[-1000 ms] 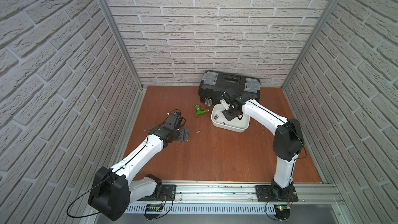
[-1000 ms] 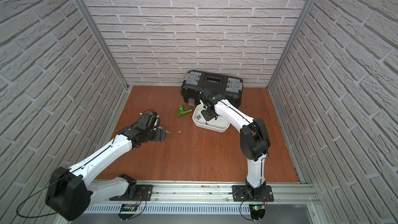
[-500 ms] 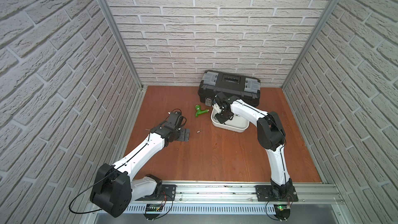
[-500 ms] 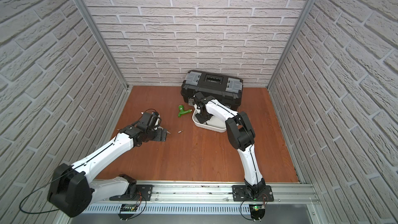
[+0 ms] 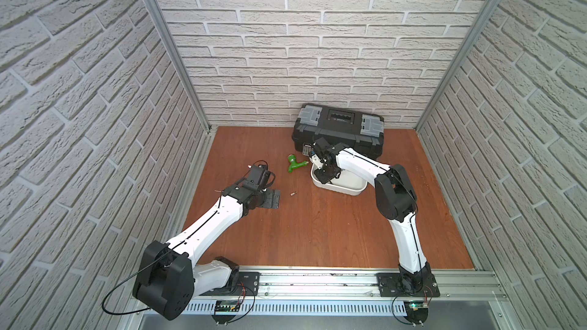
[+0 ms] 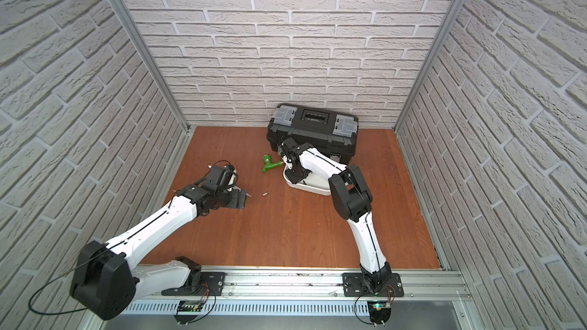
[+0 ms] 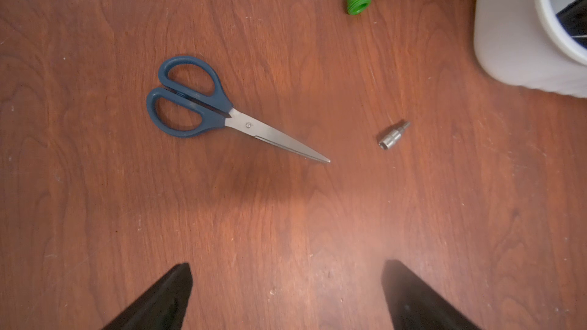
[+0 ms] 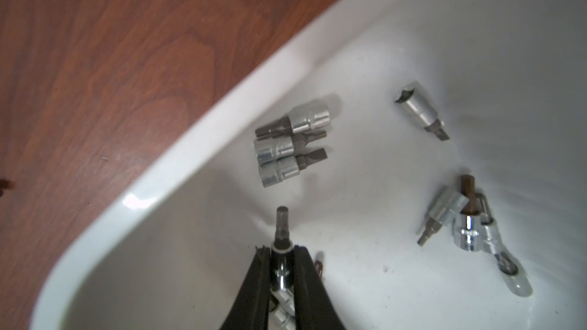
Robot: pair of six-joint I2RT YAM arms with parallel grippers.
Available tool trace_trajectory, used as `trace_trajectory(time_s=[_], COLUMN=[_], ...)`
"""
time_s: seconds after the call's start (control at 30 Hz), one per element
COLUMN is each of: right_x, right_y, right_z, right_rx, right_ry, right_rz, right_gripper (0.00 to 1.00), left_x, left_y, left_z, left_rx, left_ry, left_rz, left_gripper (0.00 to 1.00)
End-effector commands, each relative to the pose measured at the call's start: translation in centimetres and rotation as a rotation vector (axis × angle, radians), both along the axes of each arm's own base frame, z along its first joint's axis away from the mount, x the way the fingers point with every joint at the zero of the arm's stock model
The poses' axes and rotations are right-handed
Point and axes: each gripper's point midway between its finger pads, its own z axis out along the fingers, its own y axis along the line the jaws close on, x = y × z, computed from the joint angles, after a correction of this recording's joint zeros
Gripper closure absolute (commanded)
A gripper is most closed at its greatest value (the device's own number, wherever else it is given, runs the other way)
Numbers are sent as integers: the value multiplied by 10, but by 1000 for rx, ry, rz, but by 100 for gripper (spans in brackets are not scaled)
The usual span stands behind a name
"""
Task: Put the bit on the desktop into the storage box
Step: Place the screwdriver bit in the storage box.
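Observation:
One small silver bit (image 7: 393,136) lies on the reddish-brown desktop (image 5: 317,223), between the scissors and the white storage box (image 5: 346,189); both top views show it (image 6: 265,193). My left gripper (image 7: 286,266) hovers open above bare wood, short of that bit. My right gripper (image 8: 282,250) is down inside the storage box (image 8: 222,106), near its left end, with its jaws shut on another bit (image 8: 281,233) whose dark tip sticks out past the fingertips. Several more bits (image 8: 286,147) lie on the box floor.
Blue-handled scissors (image 7: 203,106) lie on the wood under my left gripper (image 5: 270,198). A green plastic fitting (image 5: 295,164) sits just left of the box. A black toolbox (image 5: 338,130) with grey latches stands against the back wall, behind the box.
My right wrist has swung to the box's left end, with the elbow shifting left. The left arm and the loose bit have not moved.

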Motion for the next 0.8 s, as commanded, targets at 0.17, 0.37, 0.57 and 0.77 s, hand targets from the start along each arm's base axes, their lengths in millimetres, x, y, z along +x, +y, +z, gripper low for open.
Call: trace_trajectory(time_s=[0.17, 0.37, 0.57, 0.77], right_x=[5, 4, -3, -16], right_y=[1, -4, -10, -23], right_z=[35, 62, 100, 136], right_rx=[23, 45, 102, 163], right_ry=[-88, -155, -246, -361], right_rz=[-12, -30, -57, -120], right_gripper=[65, 62, 53, 41], left_x=[7, 7, 11, 20], left_y=[-17, -32, -42, -56], left_z=[9, 9, 4, -2], left_rx=[-65, -103, -101, -43], left_ry=[-27, -4, 21, 51], left_rz=[-64, -129, -172, -231], left_gripper=[2, 2, 2, 4])
